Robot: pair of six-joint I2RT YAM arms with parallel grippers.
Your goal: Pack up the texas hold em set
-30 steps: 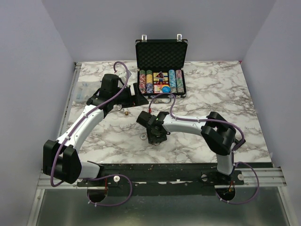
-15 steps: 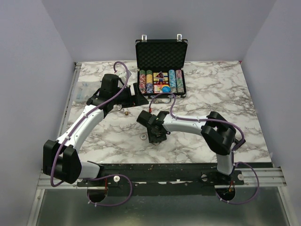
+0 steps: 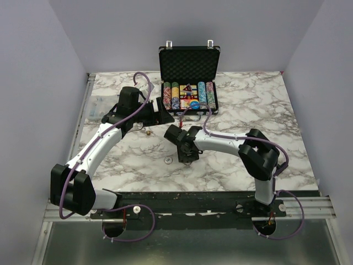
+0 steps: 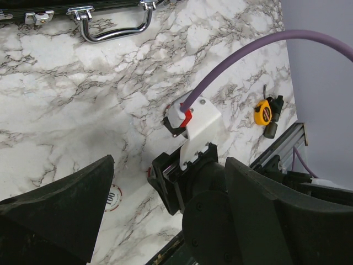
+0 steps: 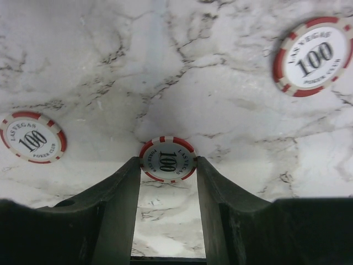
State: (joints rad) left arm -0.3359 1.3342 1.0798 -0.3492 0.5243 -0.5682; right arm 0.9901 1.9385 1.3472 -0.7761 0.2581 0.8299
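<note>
White marbled worktop (image 3: 248,110) carries everything. The right jaws point down at it, drawn in to the width of a red-and-white chip marked 100. This gripped chip (image 5: 167,159) sits face-up right at their tips, with an inner face against its rim on each side, so they pinch it. I cannot tell whether it rests on the stone or hangs just clear of it.

Two more 100 chips lie flat outside those jaws in the right wrist view. The left-hand chip (image 5: 33,138) is off to one side, near the left finger. The upper chip (image 5: 314,55) lies beyond the tips, out to the right. From above, a stray chip (image 3: 167,159) shows just left of the right jaws; which of the two it is I cannot tell.

The briefcase (image 3: 189,63) stands open well beyond the right jaws, lid upright and foam lining showing. Its tray holds the chip rows (image 3: 174,95) on both sides, with a red box (image 3: 186,93) and a blue disc (image 3: 194,103) between them.

The left jaws are spread wide with nothing between them, hovering near the case's front left corner. Past their tips lie the case handle (image 4: 117,28), the right arm (image 4: 193,124) with its purple cable (image 4: 248,52), and a yellow-and-black tape measure (image 4: 265,113) beyond that arm.
</note>
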